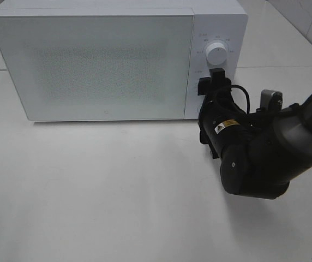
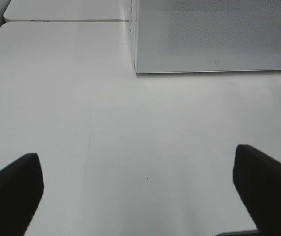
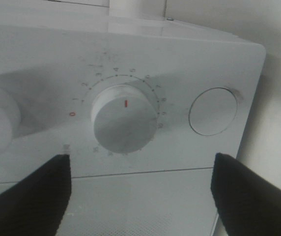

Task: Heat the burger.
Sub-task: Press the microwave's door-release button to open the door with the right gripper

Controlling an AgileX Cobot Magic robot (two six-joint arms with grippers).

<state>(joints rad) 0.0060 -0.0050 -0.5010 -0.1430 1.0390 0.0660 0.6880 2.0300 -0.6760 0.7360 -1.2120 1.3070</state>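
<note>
Right tool (image 3: 140,160) spread wide before the numbered dial (image 3: 125,118) (seemingly not touching) of the microwave (image 1: 90,65); left tool (image 2: 135,157) wide, empty

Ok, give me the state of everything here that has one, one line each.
Microwave door: shut.
Timer knob: set off zero, its red mark pointing away from the red 0.
Round button: nothing touching it.
Left gripper: open, holding nothing.
Right gripper: open, jaws standing either side of the timer knob, not gripping it.
Burger: not in view.
</note>
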